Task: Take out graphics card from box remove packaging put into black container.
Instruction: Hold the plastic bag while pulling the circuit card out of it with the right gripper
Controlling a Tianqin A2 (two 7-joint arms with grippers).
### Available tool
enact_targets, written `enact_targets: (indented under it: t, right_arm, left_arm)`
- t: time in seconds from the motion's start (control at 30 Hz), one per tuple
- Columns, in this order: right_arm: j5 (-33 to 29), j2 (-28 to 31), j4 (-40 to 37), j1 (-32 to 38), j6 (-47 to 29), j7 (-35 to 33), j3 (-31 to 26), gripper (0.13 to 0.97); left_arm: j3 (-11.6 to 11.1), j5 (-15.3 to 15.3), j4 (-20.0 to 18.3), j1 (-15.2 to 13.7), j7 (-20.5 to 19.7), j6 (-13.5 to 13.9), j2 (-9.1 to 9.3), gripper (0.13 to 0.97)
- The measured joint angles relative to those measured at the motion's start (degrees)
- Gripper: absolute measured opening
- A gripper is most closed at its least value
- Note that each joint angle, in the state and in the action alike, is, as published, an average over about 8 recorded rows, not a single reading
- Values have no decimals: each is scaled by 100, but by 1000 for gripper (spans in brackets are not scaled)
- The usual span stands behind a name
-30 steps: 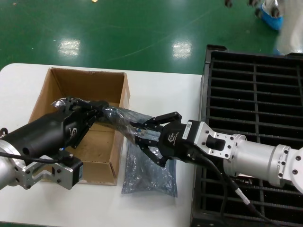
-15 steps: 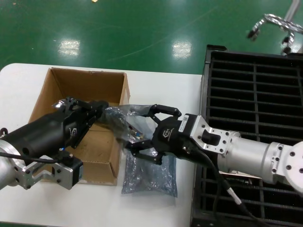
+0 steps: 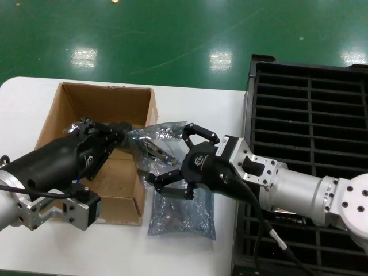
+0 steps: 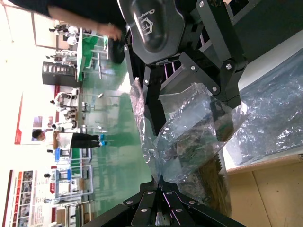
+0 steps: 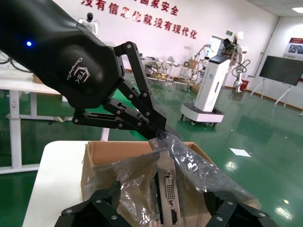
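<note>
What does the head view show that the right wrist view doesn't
Only the head view shows the black container, an empty bag lying on the table, and the right gripper open around the packaging. Only the right wrist view shows the graphics card bracket's port clearly. Both show the left gripper pinching the packaging over the box.

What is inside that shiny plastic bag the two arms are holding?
Inside the bag a graphics card shows: its metal end bracket with a port faces the right gripper. The left gripper pinches the bag's far end. The rest of the card is hidden by crinkled plastic.
</note>
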Motion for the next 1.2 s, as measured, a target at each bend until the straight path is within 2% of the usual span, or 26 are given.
enact_targets:
  t: [0.2,0.47,0.6,0.87,1.2]
  right_arm:
    - [34,26,61,-89,47,62,13,591]
    - [128,-11,-60,-73,35,81,19,490]
    - [198,-24,-147,-41,-1,67,29,490]
    - [327,-20,-345,43,-52,1,85,329]
    - [450,-60,-587,143,-95,-93,127,203]
  left_arm:
    - [0,0,0,0,0,0,0,140]
    - [0,0,0,0,0,0,0,140]
    - [0,0,0,0,0,0,0,140]
    - [0,0,0,0,0,0,0,140]
    - [0,0,0,0,0,0,0,140]
